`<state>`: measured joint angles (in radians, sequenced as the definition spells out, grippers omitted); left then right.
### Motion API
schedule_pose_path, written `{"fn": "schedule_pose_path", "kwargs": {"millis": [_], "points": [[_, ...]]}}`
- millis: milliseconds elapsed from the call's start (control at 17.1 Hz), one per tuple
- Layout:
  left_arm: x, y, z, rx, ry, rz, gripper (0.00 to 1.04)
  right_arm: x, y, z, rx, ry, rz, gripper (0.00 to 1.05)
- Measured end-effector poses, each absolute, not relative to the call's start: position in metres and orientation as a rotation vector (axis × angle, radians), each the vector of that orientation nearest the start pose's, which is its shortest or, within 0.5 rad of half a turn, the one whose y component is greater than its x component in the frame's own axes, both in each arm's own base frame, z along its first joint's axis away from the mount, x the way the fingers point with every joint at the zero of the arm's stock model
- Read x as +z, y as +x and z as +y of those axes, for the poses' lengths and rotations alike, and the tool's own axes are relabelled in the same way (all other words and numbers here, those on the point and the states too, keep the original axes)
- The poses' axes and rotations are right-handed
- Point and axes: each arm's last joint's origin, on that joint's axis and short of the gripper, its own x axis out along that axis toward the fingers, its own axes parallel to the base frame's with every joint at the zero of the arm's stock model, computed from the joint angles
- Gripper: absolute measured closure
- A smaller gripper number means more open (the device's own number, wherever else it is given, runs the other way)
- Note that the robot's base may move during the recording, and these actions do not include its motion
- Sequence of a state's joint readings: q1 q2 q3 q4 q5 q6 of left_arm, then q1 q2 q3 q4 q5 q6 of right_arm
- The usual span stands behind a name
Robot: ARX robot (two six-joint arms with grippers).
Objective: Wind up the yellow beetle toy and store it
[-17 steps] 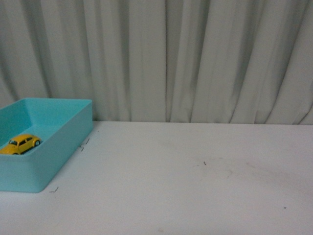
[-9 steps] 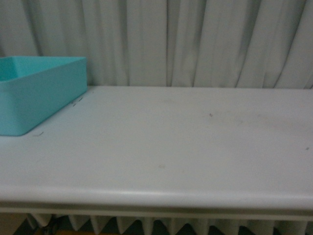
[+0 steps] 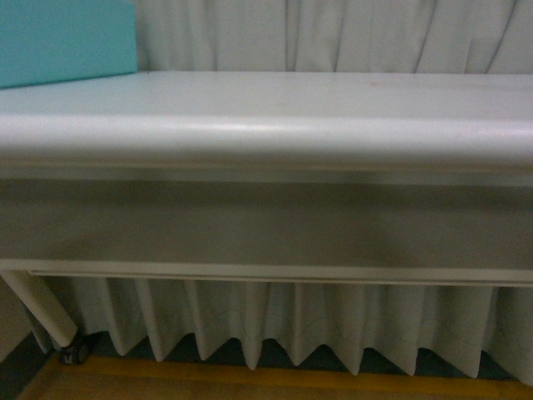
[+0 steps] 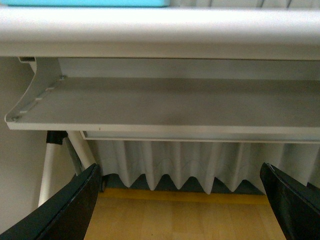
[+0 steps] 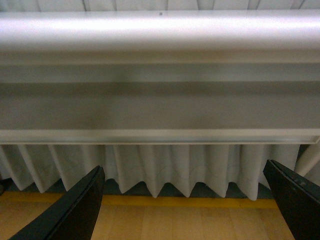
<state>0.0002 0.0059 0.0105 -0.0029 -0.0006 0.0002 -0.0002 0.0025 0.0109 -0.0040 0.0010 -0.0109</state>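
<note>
Both the left pincer (image 4: pixel 180 200) and right pincer (image 5: pixel 182 200) hang released and empty below the desk (image 3: pixel 266 133), the yellow beetle toy unseen, perhaps inside the teal box (image 3: pixel 67 42), so rising blind risks striking the desk edge.

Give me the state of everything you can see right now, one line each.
Teal bin: on the table, only its outer wall visible, contents hidden.
Table: seen from edge level.
Left gripper: open, empty, below the table edge.
Right gripper: open, empty, below the table edge.
Yellow beetle toy: not in view.
</note>
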Motion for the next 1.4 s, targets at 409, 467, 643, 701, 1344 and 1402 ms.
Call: {"fn": "schedule_pose_path", "kwargs": {"millis": [409,467,643,701,1344,1402], "points": [[0.166,0.0974,0.0,0.001,0.0,0.002,0.07,0.1664,0.0972,0.0,-0.001,-0.01,-0.002,0.07],[0.1661,0.0974,0.0,0.001,0.0,0.001,0.07,0.1664,0.0972,0.0,-0.001,-0.01,-0.002,0.07],[0.1661,0.0974,0.0,0.001,0.0,0.001,0.07,0.1665,0.0972,0.0,-0.001,-0.01,-0.003,0.07],[0.1661,0.0974,0.0,0.001,0.0,0.001,0.07,0.1665,0.0972,0.0,-0.001,-0.01,-0.003,0.07],[0.1661,0.0974,0.0,0.001,0.0,0.001,0.07,0.1665,0.0972,0.0,-0.001,-0.01,-0.003,0.07],[0.1661,0.0974,0.0,0.001,0.0,0.001,0.07,0.1665,0.0972,0.0,-0.001,-0.01,-0.003,0.07]]}}
